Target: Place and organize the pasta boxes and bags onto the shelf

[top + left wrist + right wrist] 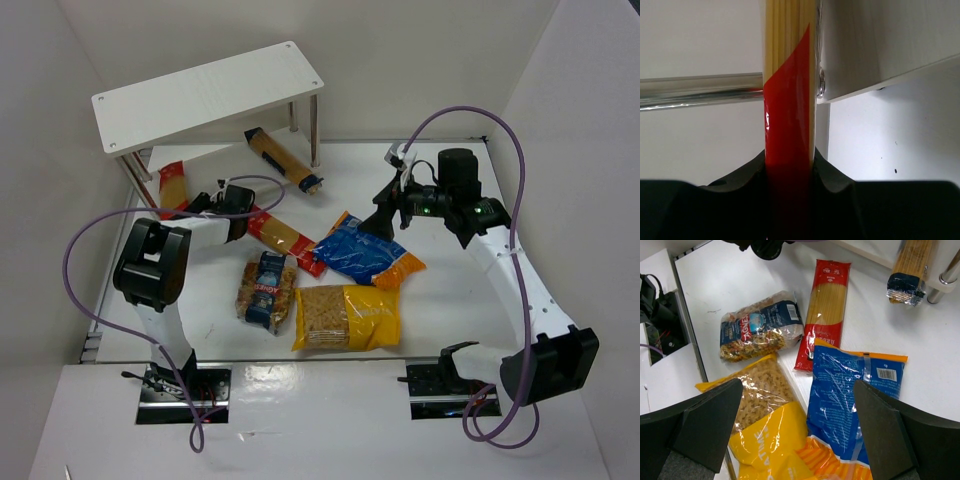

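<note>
The white shelf (pixel 210 90) stands at the back left. My left gripper (pixel 200 206) is shut on a red-and-clear spaghetti packet (pixel 172 186) by the shelf's left legs; the left wrist view shows the packet (pixel 789 115) between my jaws (pixel 789 172), next to a chrome leg (pixel 700 91) and a shelf board (pixel 880 45). A second spaghetti packet (pixel 286 240), a clear blue-labelled bag (pixel 267 288), a yellow bag (pixel 346 316) and a blue-orange bag (pixel 366 252) lie on the table. A third spaghetti packet lies on the shelf's lower board. My right gripper (pixel 386 220) is open above the blue-orange bag (pixel 840 395).
The right wrist view shows the yellow bag (pixel 770 435), the clear bag (pixel 760 330), the second spaghetti packet (pixel 825 310), the third spaghetti packet's dark end (pixel 904 287) and a shelf leg (pixel 946 279). White walls enclose the table on the left, back and right.
</note>
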Controlling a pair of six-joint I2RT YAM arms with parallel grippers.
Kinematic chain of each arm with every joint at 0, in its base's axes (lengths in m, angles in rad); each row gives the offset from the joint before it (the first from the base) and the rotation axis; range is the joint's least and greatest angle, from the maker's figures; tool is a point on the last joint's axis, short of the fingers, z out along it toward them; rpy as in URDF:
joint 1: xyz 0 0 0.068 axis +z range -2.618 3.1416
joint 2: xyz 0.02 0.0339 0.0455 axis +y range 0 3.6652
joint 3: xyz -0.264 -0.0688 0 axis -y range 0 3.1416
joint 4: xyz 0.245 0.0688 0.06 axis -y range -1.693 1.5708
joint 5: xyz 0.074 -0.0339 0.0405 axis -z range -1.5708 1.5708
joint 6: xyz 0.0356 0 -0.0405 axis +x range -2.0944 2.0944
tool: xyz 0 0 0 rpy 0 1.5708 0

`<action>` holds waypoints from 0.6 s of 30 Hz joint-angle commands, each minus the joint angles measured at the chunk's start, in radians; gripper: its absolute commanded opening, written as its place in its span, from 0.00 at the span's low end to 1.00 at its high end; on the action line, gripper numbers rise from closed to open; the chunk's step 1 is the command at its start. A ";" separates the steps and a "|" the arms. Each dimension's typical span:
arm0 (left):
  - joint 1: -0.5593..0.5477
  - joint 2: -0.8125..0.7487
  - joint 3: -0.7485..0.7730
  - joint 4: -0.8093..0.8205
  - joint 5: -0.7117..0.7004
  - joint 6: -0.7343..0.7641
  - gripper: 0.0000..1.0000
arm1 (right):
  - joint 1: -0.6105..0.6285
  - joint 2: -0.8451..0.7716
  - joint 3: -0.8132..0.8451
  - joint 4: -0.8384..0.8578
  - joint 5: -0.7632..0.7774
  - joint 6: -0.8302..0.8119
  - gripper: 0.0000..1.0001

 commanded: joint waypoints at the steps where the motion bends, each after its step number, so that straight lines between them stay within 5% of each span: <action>1: -0.005 -0.003 0.070 0.022 -0.065 -0.007 0.23 | -0.005 -0.034 -0.015 0.001 -0.025 -0.022 1.00; 9: -0.005 0.018 0.091 0.022 -0.055 0.013 0.29 | -0.005 -0.043 -0.024 0.001 -0.025 -0.022 1.00; 18: 0.004 0.047 0.123 0.031 -0.036 0.046 0.69 | -0.005 -0.034 -0.024 0.001 -0.025 -0.031 1.00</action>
